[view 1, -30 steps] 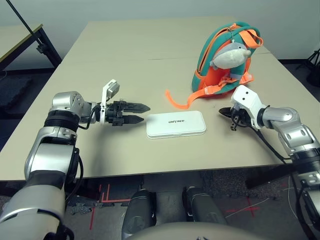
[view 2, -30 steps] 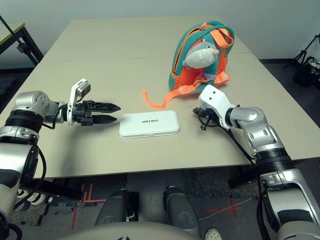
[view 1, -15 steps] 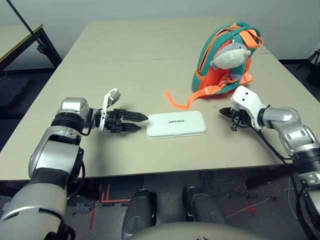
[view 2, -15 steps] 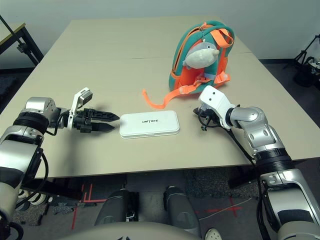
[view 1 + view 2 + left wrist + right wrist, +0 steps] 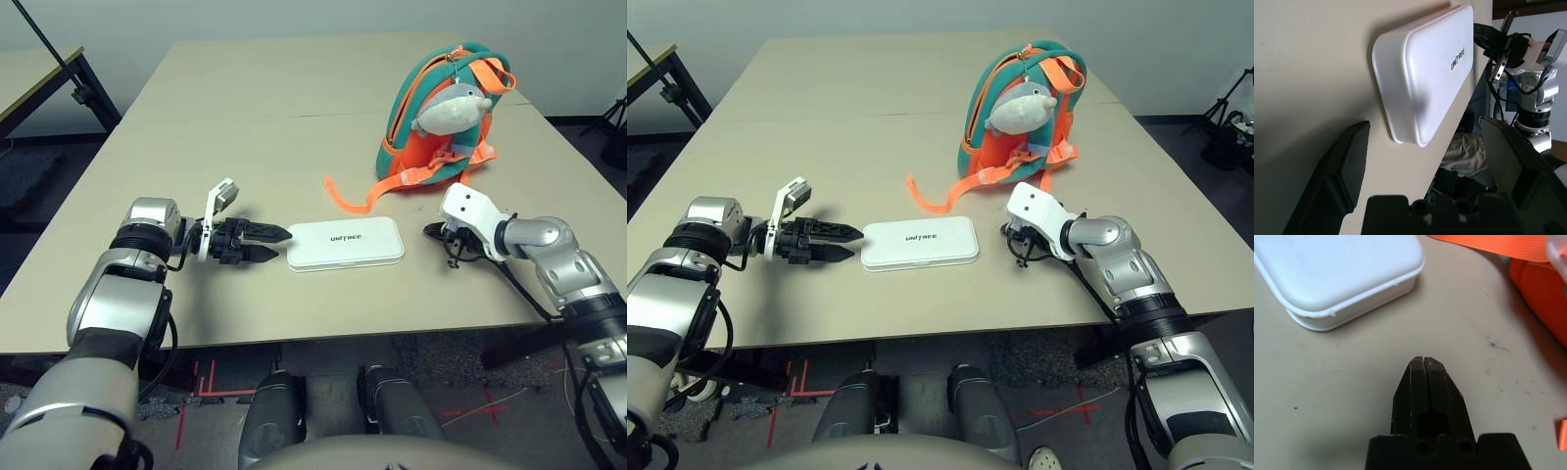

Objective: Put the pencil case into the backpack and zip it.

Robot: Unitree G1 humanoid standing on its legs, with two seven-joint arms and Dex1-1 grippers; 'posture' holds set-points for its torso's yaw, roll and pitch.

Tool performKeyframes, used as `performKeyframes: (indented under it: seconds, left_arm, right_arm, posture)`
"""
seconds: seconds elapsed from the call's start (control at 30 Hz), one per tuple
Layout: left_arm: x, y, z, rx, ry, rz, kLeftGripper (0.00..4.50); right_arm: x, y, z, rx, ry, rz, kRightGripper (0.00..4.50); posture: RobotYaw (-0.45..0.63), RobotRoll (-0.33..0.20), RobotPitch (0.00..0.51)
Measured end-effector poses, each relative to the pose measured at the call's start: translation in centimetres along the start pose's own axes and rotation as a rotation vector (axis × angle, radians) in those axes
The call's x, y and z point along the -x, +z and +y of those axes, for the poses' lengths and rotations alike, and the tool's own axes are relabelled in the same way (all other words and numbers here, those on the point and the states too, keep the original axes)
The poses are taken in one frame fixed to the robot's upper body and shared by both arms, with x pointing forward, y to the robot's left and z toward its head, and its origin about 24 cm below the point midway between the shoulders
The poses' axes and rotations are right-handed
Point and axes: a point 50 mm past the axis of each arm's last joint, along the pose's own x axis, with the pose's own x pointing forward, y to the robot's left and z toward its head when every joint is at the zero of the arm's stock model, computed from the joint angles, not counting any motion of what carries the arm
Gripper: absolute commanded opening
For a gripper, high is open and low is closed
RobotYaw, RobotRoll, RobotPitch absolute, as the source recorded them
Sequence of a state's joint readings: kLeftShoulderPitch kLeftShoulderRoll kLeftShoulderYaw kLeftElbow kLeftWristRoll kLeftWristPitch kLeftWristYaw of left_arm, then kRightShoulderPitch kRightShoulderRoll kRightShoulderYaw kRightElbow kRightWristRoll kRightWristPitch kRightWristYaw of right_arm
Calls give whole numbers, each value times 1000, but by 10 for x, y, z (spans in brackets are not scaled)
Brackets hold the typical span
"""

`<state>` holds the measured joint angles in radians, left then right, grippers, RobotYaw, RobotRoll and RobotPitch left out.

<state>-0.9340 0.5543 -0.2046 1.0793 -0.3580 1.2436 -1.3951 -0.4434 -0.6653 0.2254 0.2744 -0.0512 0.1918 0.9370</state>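
Observation:
The white pencil case point(image 5: 345, 242) lies flat on the table's near middle, its lettering facing up. Behind it to the right, the teal and orange backpack point(image 5: 404, 106) stands upright with a grey plush shark point(image 5: 451, 110) hanging on its front. My left gripper point(image 5: 281, 242) is open and low over the table, its fingertips just short of the case's left end point(image 5: 1425, 73), not touching it. My right gripper point(image 5: 429, 231) is shut and empty, a little way off the case's right end point(image 5: 1337, 274) and pointing at it.
An orange strap point(image 5: 345, 199) trails from the backpack across the table behind the case. The beige table point(image 5: 245, 117) extends far back and left. A dark stand point(image 5: 83, 93) sits off the table's far left corner.
My left gripper has come down and edged closer to the case's left end. My right gripper has shifted left toward the case's right end. Case and backpack have not moved.

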Motion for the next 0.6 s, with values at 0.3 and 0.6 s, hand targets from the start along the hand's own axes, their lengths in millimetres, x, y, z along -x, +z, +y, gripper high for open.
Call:
performKeyframes:
  seconds: [0.3, 0.6]
  left_arm:
    - [0, 0, 0, -1, -1, -3, 4500]
    - [-2, 0, 0, -7, -11, -1, 4500]
  right_arm:
    - [-16, 9, 10, 13, 49, -28, 35]
    - [-28, 20, 13, 37, 70, -53, 35]
  posture:
    - [-186, 0, 71]
    - [-174, 0, 74]
